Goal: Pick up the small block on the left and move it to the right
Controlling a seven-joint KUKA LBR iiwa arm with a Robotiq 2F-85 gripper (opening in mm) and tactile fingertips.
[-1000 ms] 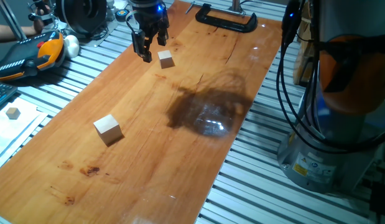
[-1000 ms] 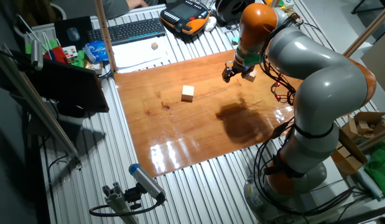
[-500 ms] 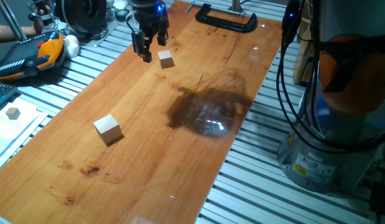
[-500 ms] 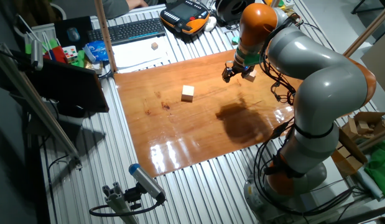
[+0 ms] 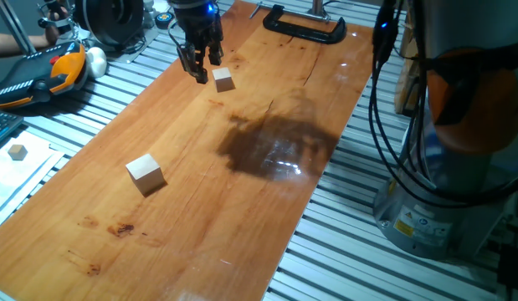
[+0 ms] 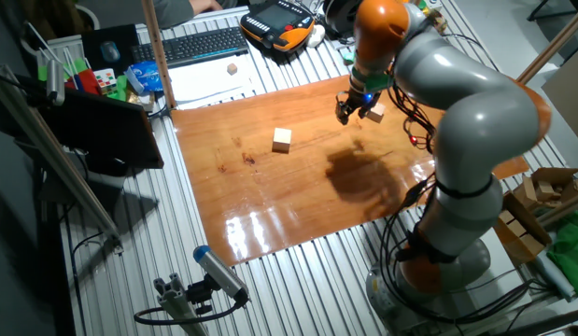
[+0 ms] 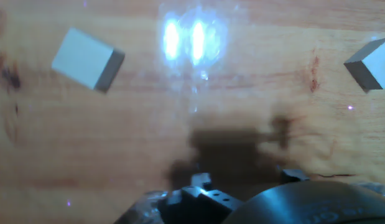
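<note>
The orange-and-grey arm reaches over the far end of the bench, wrist bent down so the dark end effector points at the wood, its two fingers standing a little apart with nothing between them. The small block, a pale, matte wooden cube with sharp edges, sits just beside the fingers near the far corner, apart from them as far as the fixed views show. A larger cube of the same light wood rests well apart, toward the near left edge. The bench top is a glossy reddish-brown board with visible grain, a few dark stains and bright glare spots, carrying the arm's dark shadow. It lies on a ribbed aluminium frame. A black clamp lies near the far edge. Beyond the left edge lie an orange-and-black pendant, a keyboard and white paper.
</note>
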